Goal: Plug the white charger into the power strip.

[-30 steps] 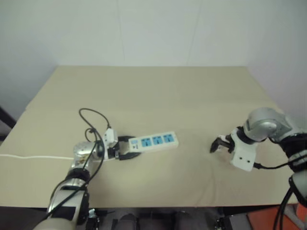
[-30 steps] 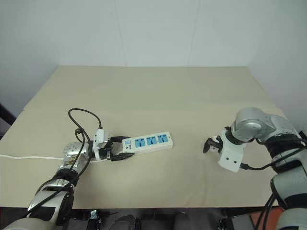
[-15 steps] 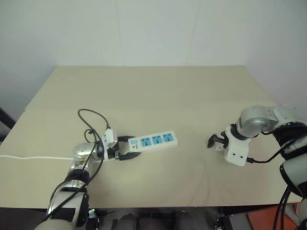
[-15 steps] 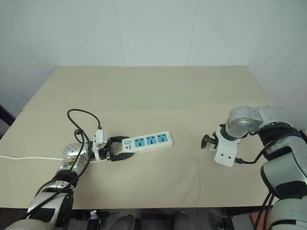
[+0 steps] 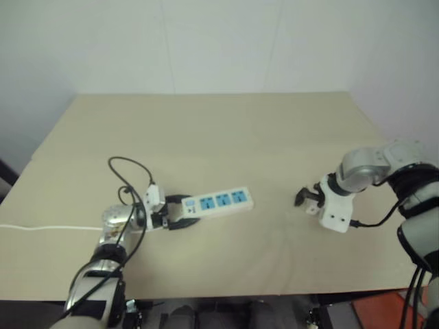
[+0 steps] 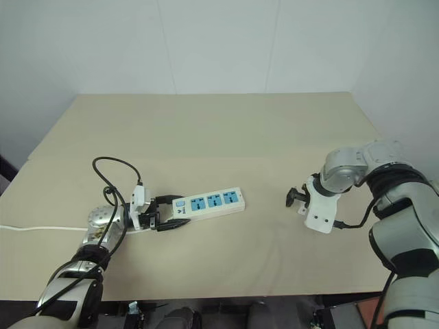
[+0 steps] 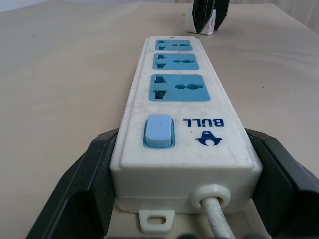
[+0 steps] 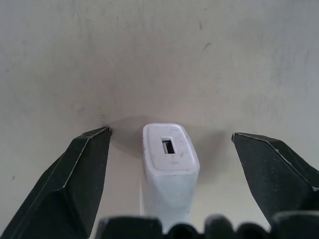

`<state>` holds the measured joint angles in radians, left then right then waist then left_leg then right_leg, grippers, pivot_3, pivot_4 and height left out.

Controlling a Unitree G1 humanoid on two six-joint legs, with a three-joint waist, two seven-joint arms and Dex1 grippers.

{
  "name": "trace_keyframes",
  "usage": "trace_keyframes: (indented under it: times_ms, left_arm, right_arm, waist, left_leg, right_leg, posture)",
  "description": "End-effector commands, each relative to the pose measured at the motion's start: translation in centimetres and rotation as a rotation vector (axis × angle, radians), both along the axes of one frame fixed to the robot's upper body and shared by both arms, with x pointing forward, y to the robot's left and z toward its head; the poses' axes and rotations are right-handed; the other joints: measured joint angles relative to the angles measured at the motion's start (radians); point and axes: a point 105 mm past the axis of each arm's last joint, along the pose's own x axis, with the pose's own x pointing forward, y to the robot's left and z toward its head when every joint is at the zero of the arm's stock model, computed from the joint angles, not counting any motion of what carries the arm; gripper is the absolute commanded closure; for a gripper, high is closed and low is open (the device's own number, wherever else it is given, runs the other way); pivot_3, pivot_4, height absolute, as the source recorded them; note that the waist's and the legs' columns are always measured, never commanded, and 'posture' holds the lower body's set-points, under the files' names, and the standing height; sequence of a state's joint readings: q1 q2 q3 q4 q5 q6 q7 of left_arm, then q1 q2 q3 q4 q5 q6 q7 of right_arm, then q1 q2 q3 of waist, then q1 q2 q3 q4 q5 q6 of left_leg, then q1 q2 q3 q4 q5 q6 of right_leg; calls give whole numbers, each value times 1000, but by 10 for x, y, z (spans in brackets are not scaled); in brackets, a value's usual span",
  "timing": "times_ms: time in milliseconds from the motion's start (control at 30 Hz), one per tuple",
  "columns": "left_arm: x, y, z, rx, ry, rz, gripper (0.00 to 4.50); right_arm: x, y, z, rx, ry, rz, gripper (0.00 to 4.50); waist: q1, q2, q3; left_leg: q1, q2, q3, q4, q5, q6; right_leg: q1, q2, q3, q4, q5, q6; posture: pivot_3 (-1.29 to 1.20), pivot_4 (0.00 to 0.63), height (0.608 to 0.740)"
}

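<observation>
Power strip (image 6: 207,203) lies flat on the tan table (image 6: 219,130), lower left of centre in the head view, blue socket faces up, long axis running left-right with a slight tilt up toward the right. Left gripper (image 6: 167,214) points right along the table; its black fingers (image 7: 79,189) sit on either side of the strip's switch end, right against its sides, so it is pinching that end. In the left wrist view the switch (image 7: 159,131) is nearest the camera, the cord (image 7: 215,214) exits at the bottom edge, and the three sockets run away toward the top. A thin white cord (image 6: 41,228) runs off to the left edge of the head view. White charger (image 8: 170,169) stands on end on the table, lower centre of the right wrist view, USB port facing the camera. Right gripper (image 8: 172,164) is right of centre in the head view, pointing down over the charger, fingers (image 8: 82,174) spread wide with a clear gap on both sides, not touching it. Charger and strip are well apart.
</observation>
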<state>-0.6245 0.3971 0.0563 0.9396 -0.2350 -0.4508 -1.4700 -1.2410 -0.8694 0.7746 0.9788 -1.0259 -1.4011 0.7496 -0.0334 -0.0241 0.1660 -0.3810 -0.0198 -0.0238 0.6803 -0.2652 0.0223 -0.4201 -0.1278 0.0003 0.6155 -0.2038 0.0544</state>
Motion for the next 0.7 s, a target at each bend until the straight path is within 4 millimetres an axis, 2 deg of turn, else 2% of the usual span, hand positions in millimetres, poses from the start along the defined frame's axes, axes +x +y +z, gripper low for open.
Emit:
trace_keyframes:
  times_ms: [33,267,500,700]
  left_arm:
    - [-4,-4,-5,11,13,-23,1142]
    - [-4,-6,-5,11,14,-23,1142]
    - [-3,-7,-5,14,15,-32,1142]
    - [-5,-13,0,20,6,-90,1142]
  right_arm:
    - [-1,2,3,-5,4,36,897]
    - [2,2,4,-8,-8,50,3309]
    - [2,1,9,30,-32,49,3345]
    - [12,13,39,350,-102,-107,3345]
  waist:
    - [-2,0,0]
    - [-12,0,0]
    - [-12,0,0]
    - [-12,0,0]
  left_leg:
    - [0,0,0,0,0,0]
    - [1,0,1,0,0,0]
    - [1,0,2,0,0,0]
    - [0,0,3,0,0,0]
  right_leg:
    - [0,0,0,0,0,0]
    - [-1,0,1,1,0,0]
    - [-1,0,3,2,0,0]
    - [-2,0,3,1,0,0]
  posture:
    - [0,150,740]
    - [0,150,740]
    - [0,150,740]
    - [0,150,740]
